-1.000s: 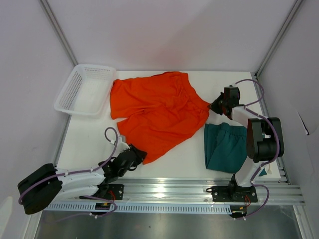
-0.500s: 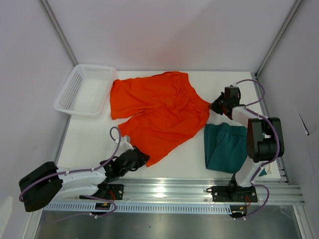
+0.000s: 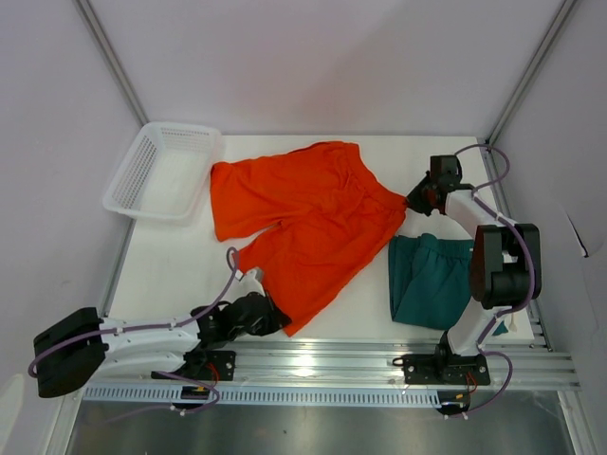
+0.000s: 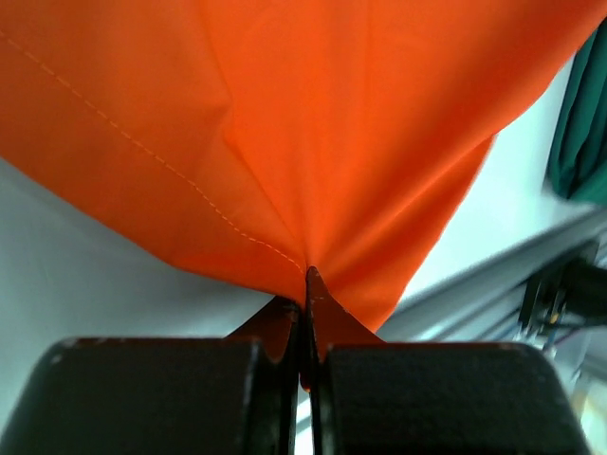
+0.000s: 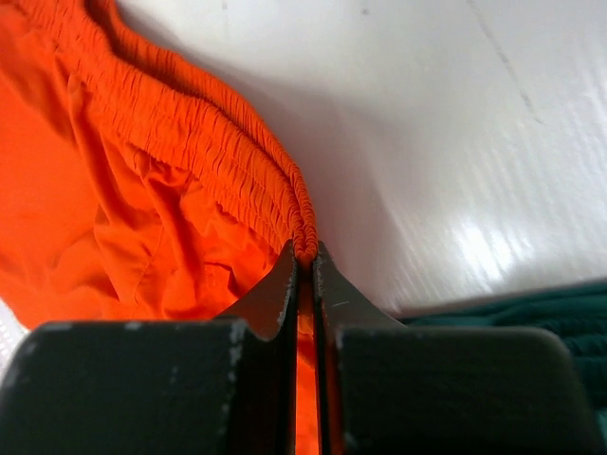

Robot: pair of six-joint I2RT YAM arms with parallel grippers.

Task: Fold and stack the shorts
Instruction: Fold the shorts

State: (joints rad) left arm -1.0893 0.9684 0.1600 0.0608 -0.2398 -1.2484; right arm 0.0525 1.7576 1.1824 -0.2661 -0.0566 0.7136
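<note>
While the white table is carrying everything, you are seeing the orange shorts taking up most of its middle. They are lying spread open and rumpled, with the waistband on the right side. One leg is pointing left and the other is pointing toward the near edge. The nearer leg is reaching down to the front left, where its hem corner is coming to a point.

The white mesh basket is sitting at the far left corner, its right side just beside the far leg of the orange pair. Whether they are touching, you cannot tell from above. The teal shorts are lying folded at the near right, just beside the orange pair's right edge and next to the right arm's base column.

Your left arm is lying low along the near rail, and your left gripper is pinching the hem of the near orange leg. In the wrist view the two dark fingers are pressing together on a thin fold of orange cloth, and the fabric is fanning out in creases from that point.

Your right gripper is reaching toward the right rear of the table and is clamping the gathered elastic waistband at its end. Its fingers are closing flat on the orange edge with only the cloth between them, and a strip of teal is showing at the lower right of that view.
</note>
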